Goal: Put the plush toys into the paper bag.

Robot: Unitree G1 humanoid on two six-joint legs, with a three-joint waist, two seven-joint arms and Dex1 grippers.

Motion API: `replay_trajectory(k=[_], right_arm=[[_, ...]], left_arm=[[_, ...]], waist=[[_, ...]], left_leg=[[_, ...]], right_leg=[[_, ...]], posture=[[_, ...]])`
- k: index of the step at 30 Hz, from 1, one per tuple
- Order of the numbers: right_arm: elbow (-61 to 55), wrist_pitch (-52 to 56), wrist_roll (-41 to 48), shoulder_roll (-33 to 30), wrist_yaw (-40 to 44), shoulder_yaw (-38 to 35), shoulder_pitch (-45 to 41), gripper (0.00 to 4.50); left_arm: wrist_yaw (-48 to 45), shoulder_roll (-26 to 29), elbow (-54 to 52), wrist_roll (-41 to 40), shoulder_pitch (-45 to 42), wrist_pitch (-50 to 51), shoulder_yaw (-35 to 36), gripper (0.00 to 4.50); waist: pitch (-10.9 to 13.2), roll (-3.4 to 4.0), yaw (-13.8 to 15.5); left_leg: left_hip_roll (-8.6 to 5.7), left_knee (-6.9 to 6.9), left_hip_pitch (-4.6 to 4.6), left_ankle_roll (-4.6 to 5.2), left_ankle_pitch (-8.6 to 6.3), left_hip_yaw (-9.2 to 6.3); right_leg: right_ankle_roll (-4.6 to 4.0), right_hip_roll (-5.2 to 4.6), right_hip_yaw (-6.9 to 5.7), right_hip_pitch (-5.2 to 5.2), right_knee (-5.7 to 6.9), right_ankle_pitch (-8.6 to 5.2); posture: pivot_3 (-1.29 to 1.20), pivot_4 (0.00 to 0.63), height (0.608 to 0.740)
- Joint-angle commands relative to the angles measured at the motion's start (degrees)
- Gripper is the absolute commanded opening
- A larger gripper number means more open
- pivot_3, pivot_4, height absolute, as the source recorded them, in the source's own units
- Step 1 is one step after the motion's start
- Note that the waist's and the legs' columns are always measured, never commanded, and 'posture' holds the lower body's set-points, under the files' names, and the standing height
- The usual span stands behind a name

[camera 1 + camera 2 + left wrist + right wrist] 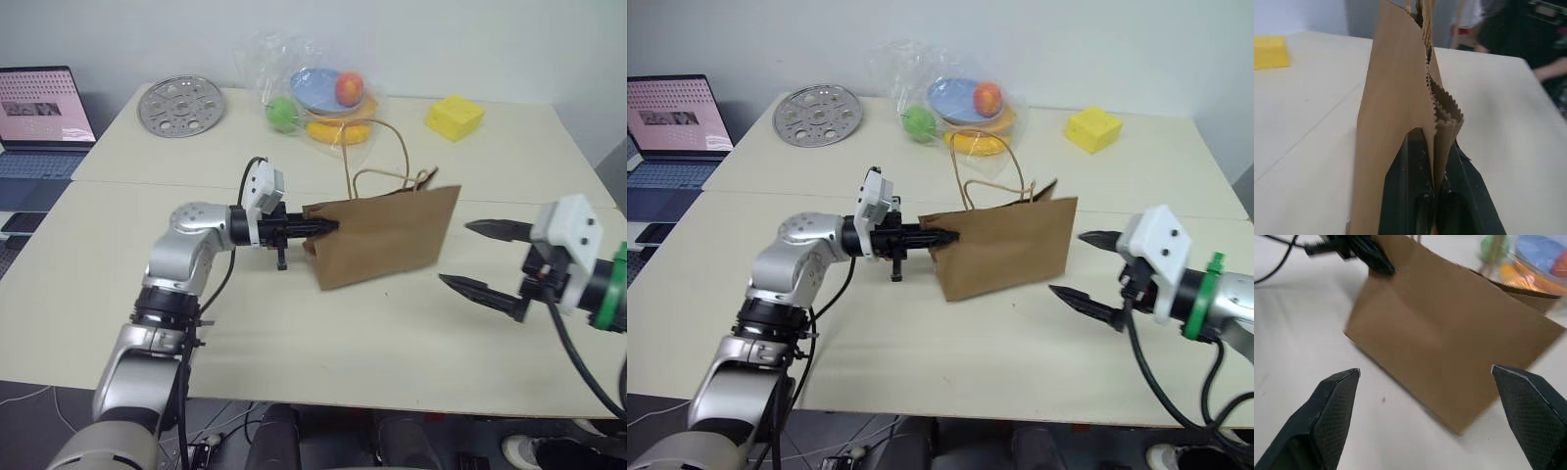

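Left wrist view: left gripper pinches the paper bag by its serrated rim, upright on the table; in the eye views, right gripper gapes just beside. Thin paper may tear or slip if tugged.

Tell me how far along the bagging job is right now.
Early stage. Done: the left gripper is shut on the paper bag at its top edge. In hand: the bag stands on the table, its mouth pinched flat. The right gripper is open and holds nothing. Left: opening the bag and putting both plush toys in.
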Motion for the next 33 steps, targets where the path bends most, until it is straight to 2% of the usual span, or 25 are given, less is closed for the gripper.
replay_trajectory(k=[1,5,8,10,13,19,25,27,29,33], right_arm=[[-1.96,2.60,1.06,-2.72,2.85,-9.01,3.81,4.50],[-3.21,4.32,2.07,-2.48,2.78,-14.63,7.15,4.50],[-4.35,5.01,4.82,-2.01,1.23,-13.16,6.51,4.50],[-4.05,5.08,5.95,-2.28,0.69,-12.01,5.77,4.50],[-2.79,4.53,6.05,-3.21,0.77,-10.55,4.82,4.50],[1.31,2.96,5.10,-5.52,2.56,-7.68,1.92,4.50],[9.67,-0.93,2.39,-11.05,10.66,-6.72,-0.89,4.50],[13.66,-2.53,0.93,-13.55,13.94,-6.44,-1.65,4.50],[16.50,-3.35,0.79,-15.32,17.17,-6.23,-2.33,4.50],[24.23,-9.09,-4.51,-19.76,26.07,-6.08,-1.87,4.50]], left_arm=[[-6.10,-0.69,3.98,0.39,-3.81,-1.39,-1.90,0.03],[-9.36,-3.17,13.05,4.64,-7.35,-9.29,-4.20,0.03],[-7.66,-4.59,16.57,6.93,-8.35,-13.22,-3.81,0.03],[-8.11,-4.22,16.81,6.86,-8.33,-11.78,-3.38,0.03],[-8.33,-2.86,16.24,7.21,-7.70,-11.17,-2.89,0.70],[-8.29,1.81,7.67,5.78,-3.79,-8.01,-1.40,2.50],[-3.04,13.77,-8.04,5.59,6.09,-1.41,4.79,4.42],[2.19,17.27,-10.75,8.87,9.23,-2.77,6.81,4.42],[4.90,21.02,-12.88,10.85,11.20,1.01,7.09,4.42],[2.18,28.61,-17.23,6.47,17.41,4.64,13.06,4.42]], waist=[[-0.01,0.01,-0.07],[-0.02,0.02,-0.18],[-0.02,0.02,-0.49],[-0.02,0.02,-0.53],[-0.02,0.02,-0.54],[-0.02,0.02,-0.90],[-0.01,0.03,-1.51],[-0.01,0.03,-1.51],[-0.01,0.03,-1.47],[0.00,0.05,-1.44]], left_leg=[[0.00,0.02,0.02,0.00,0.00,0.01],[0.02,0.03,0.10,0.02,0.01,0.01],[0.02,0.05,0.12,0.03,0.02,0.04],[0.02,0.05,0.12,0.04,0.02,0.04],[0.02,0.06,0.12,0.04,0.03,0.05],[0.04,0.05,0.13,0.04,0.03,0.05],[0.07,0.03,0.14,0.04,0.02,0.05],[0.08,0.02,0.20,0.04,0.02,0.05],[0.08,0.02,0.24,0.04,0.02,0.10],[0.08,0.03,0.25,0.04,0.02,0.18]], right_leg=[[0.00,0.00,0.00,0.01,0.02,0.00],[0.00,0.03,0.01,0.07,0.03,0.00],[0.00,0.03,0.06,0.08,0.02,0.00],[0.00,0.03,0.08,0.09,0.03,0.00],[0.01,0.03,0.09,0.09,0.03,0.00],[0.01,0.03,0.09,0.08,0.04,0.00],[0.01,0.03,0.09,0.06,0.09,0.00],[0.00,0.03,0.08,0.09,0.09,0.00],[0.00,0.01,0.11,0.12,0.08,0.00],[0.01,0.01,0.16,0.13,0.01,-0.01]], posture=[[0.00,0.150,0.740],[0.00,0.150,0.740],[0.00,0.150,0.740],[0.00,0.150,0.740],[0.00,0.150,0.740],[0.00,0.150,0.740],[0.00,0.150,0.740],[0.00,0.150,0.740],[0.00,0.150,0.740],[0.00,0.150,0.740]])
